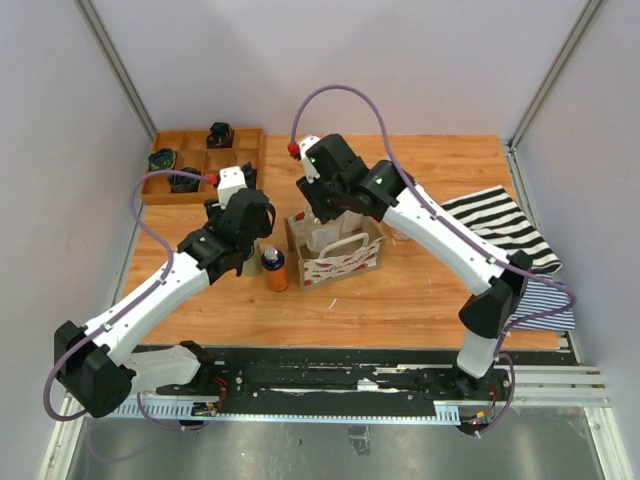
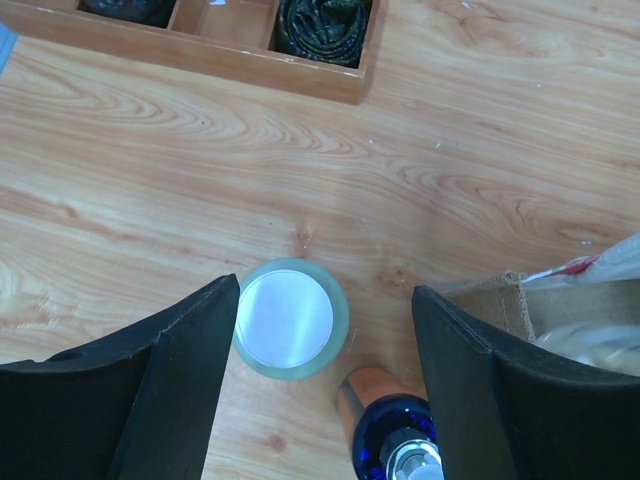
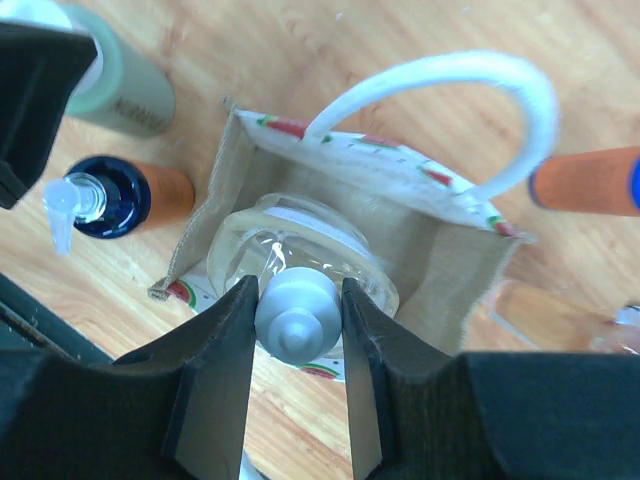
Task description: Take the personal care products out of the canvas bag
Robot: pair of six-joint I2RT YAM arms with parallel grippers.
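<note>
Canvas bag (image 1: pixel 338 262) stands on the tabletop (image 1: pixel 410 295), right hand (image 3: pixel 297 318) closed on the top of a clear bottle (image 3: pixel 236 246) inside it, left hand (image 2: pixel 325 297) wide open over a pale-green bottle (image 2: pixel 290 318) beside an amber bottle (image 2: pixel 388 425) left of the bag.

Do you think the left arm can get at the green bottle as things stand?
Probably yes: the left gripper is open right above the green bottle with nothing over it; only the amber bottle stands close.
</note>
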